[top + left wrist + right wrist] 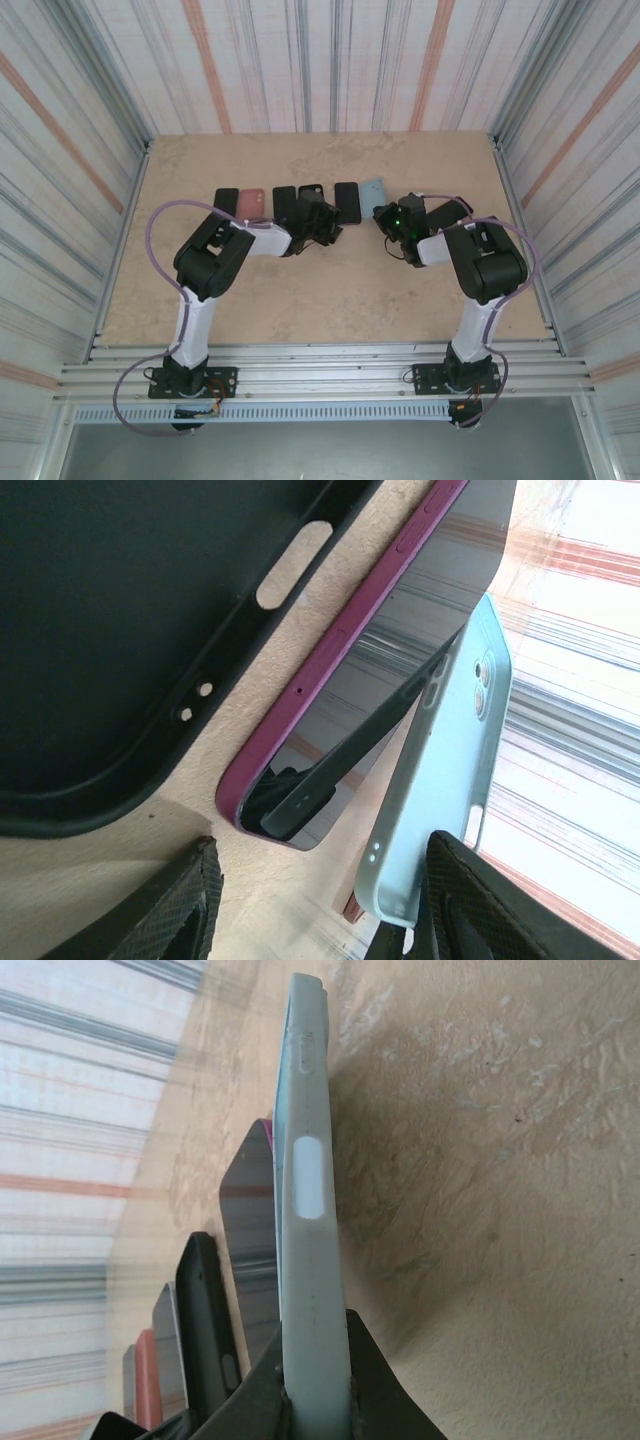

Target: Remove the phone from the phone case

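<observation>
The light blue phone case [373,190] stands tilted up on its long edge at the back of the table. My right gripper [386,216] is shut on its lower end. In the right wrist view the case [308,1250] is edge-on, pinched between both fingers [375,1385]. The camera holes in the case's back [455,750] are empty. My left gripper [320,920] is open just left of it, the right finger [490,910] close beside the case's bottom corner. From above, the left gripper [324,226] sits low over the table.
A purple-edged phone [400,650] lies screen up beside the blue case. An empty black case [120,630] lies to its left. More phones and cases, black [226,200] and pink [251,205], line the back row. Striped walls enclose the table [330,290].
</observation>
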